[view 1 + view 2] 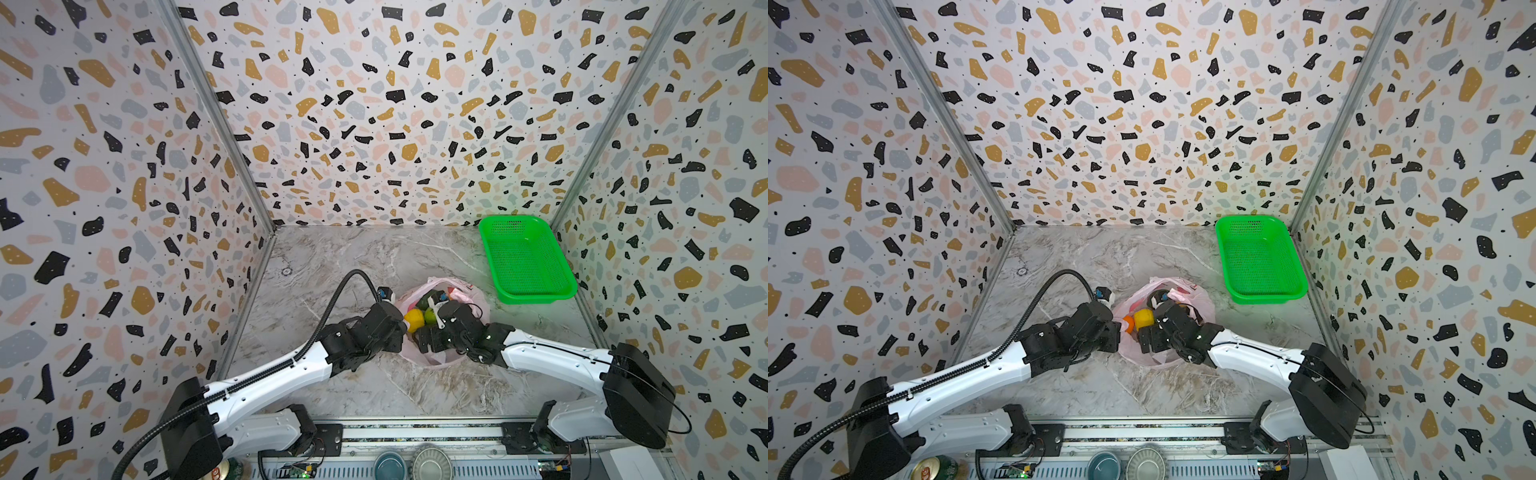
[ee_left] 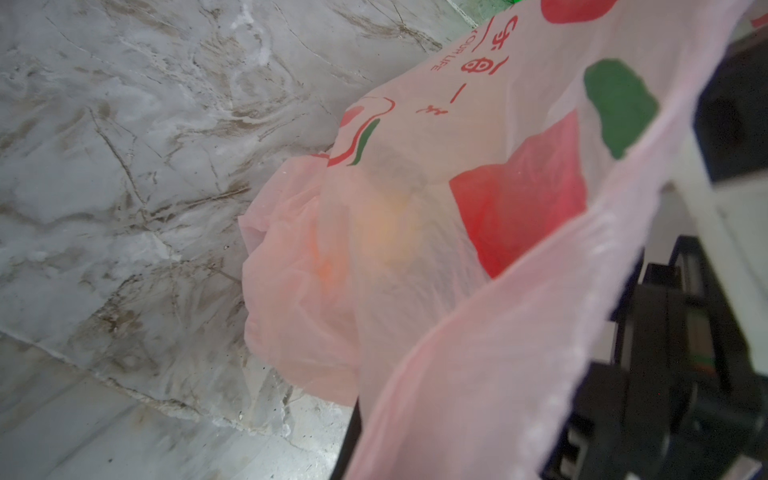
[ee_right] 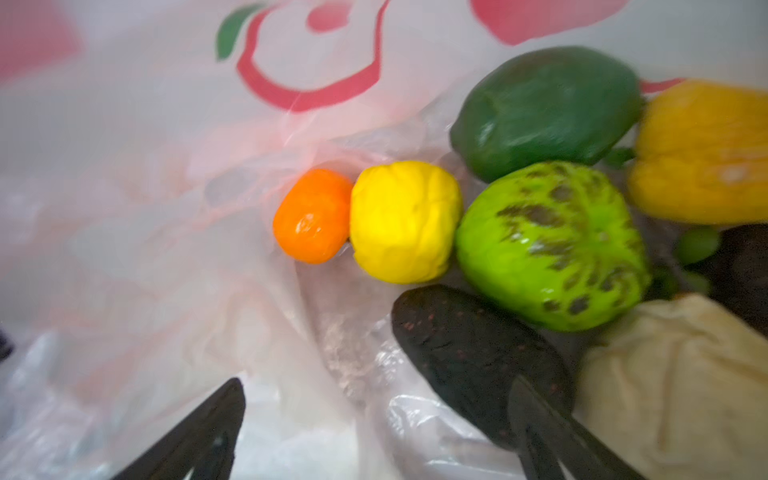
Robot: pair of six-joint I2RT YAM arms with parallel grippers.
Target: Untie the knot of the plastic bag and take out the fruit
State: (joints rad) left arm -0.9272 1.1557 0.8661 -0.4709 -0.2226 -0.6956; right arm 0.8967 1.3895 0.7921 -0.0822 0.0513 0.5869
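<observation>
The pink plastic bag [image 1: 436, 358] [image 1: 1130, 350] lies mid-table with its mouth gaping open; the knot does not show in any view. My left gripper [image 1: 404, 329] [image 1: 1119, 328] is shut on the bag's left edge, and the film [image 2: 478, 353] stretches taut from its hidden jaws. My right gripper [image 1: 434, 312] [image 3: 374, 415] stands open inside the bag. The fruit lies in front of it: orange [image 3: 311, 216], yellow [image 3: 405, 222], yellow-green [image 3: 552, 245], dark green [image 3: 544, 112], blackish [image 3: 473, 357] by one finger, pale cream [image 3: 681, 386].
An empty green perforated basket [image 1: 540, 296] [image 1: 1268, 297] stands at the back right against the wall. Patterned walls close in the marble table [image 1: 374, 257] on three sides. A can [image 1: 934, 469] and two bowls [image 1: 1104, 465] sit below the front rail.
</observation>
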